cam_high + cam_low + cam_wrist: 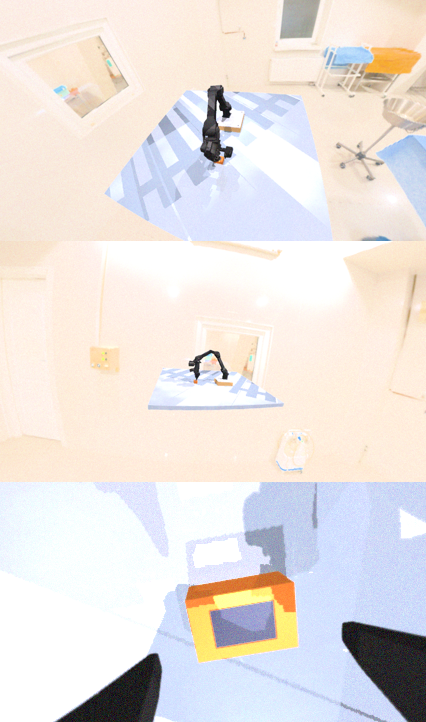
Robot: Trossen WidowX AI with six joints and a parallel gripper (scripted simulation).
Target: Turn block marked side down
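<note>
The block (220, 161) (195, 381) (242, 598) is small and orange-yellow. It rests on the table (269, 194) (209, 399) with its marked side up: a dark rectangle (245, 626) shows on its top face in the wrist view. My gripper (196, 378) (249, 645) is open and points down over the block. In the wrist view the block lies between the two fingers and a little beyond their tips, slightly rotated, with free space to each finger. Nothing is held. In the top view the arm hides the fingertips and part of the block.
The arm's base stands on a white-topped box (238, 119) (224, 383) with orange-brown sides, behind the block in the top view and right of it in the exterior view. The table edge is well away from the block. Shadows of the arm lie across the table.
</note>
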